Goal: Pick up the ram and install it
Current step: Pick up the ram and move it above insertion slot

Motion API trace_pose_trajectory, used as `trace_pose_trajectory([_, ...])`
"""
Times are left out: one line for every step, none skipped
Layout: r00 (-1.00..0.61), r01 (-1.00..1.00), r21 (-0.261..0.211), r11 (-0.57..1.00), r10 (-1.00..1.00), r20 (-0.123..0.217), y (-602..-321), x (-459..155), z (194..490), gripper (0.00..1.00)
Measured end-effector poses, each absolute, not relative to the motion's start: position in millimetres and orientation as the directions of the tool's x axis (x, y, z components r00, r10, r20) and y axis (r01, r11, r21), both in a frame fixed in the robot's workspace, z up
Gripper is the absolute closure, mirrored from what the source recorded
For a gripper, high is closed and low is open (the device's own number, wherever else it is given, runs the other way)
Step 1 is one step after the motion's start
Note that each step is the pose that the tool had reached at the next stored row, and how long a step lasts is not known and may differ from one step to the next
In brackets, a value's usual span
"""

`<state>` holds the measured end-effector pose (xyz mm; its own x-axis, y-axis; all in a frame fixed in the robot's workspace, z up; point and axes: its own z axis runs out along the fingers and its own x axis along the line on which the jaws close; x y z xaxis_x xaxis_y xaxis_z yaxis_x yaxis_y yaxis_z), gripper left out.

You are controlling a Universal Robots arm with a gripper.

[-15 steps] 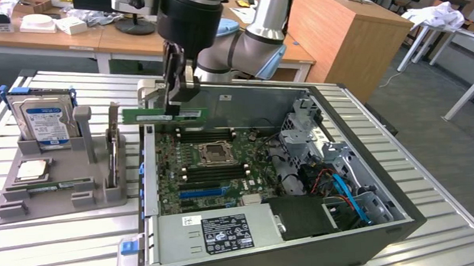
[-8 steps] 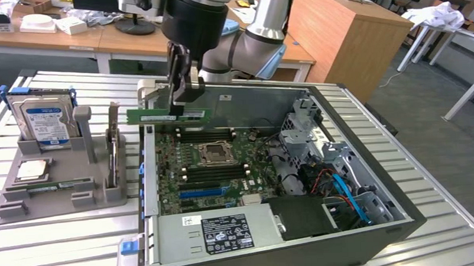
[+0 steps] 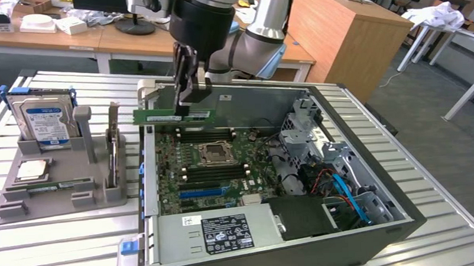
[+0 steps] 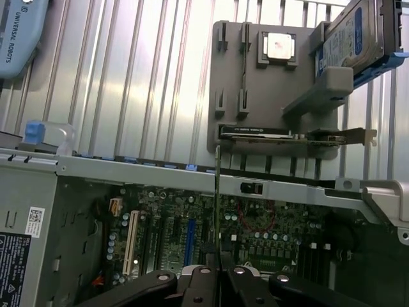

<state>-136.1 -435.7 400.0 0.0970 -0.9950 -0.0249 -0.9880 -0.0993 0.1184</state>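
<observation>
The ram [image 3: 167, 116] is a long green stick held level in the air, and my gripper [image 3: 192, 106] is shut on it near its middle. It hangs over the far edge of the motherboard [image 3: 210, 169] inside the open computer case [image 3: 398, 213], well above the dark memory slots [image 3: 209, 134]. In the wrist view the ram [image 4: 217, 198] appears edge-on as a thin dark strip running out from between my fingers [image 4: 192, 279], over the case wall.
A grey parts holder [image 3: 57, 175] on the exterior view's left carries a hard drive [image 3: 41, 119], a silver processor chip [image 3: 33, 169], an upright expansion card [image 3: 112, 146] and another green stick [image 3: 49, 187]. A power supply [image 3: 217, 231] fills the case's near end.
</observation>
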Motion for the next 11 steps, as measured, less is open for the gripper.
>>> trace_pose_trajectory([0.097, -0.988, 0.119, -0.099, -0.995, -0.025, -435.7, -134.8, 399.9, 0.88])
trace_pose_trajectory([0.097, -0.988, 0.119, -0.099, -0.995, -0.025, -435.7, -133.9, 399.8, 0.88])
trace_pose_trajectory([0.097, -0.988, 0.119, -0.099, -0.995, -0.025, -435.7, -132.8, 399.7, 0.88])
trace_pose_trajectory([0.097, -0.988, 0.120, -0.099, -0.995, -0.025, -435.7, -131.9, 399.6, 0.88])
trace_pose_trajectory([0.097, -0.988, 0.120, -0.099, -0.995, -0.025, -435.7, -131.0, 399.5, 0.88])
trace_pose_trajectory([0.097, -0.988, 0.120, -0.099, -0.995, -0.025, -435.7, -130.1, 399.4, 0.88])
trace_pose_trajectory([0.097, -0.988, 0.121, -0.099, -0.995, -0.025, -435.7, -129.2, 399.3, 0.88])
trace_pose_trajectory([0.097, -0.988, 0.121, -0.099, -0.995, -0.025, -435.7, -128.1, 399.2, 0.88])
trace_pose_trajectory([0.097, -0.988, 0.121, -0.099, -0.995, -0.025, -435.7, -127.2, 399.1, 0.88])
trace_pose_trajectory([0.097, -0.988, 0.121, -0.099, -0.995, -0.025, -435.7, -126.3, 399.0, 0.88])
trace_pose_trajectory([0.097, -0.988, 0.122, -0.099, -0.995, -0.025, -435.7, -125.4, 398.9, 0.88])
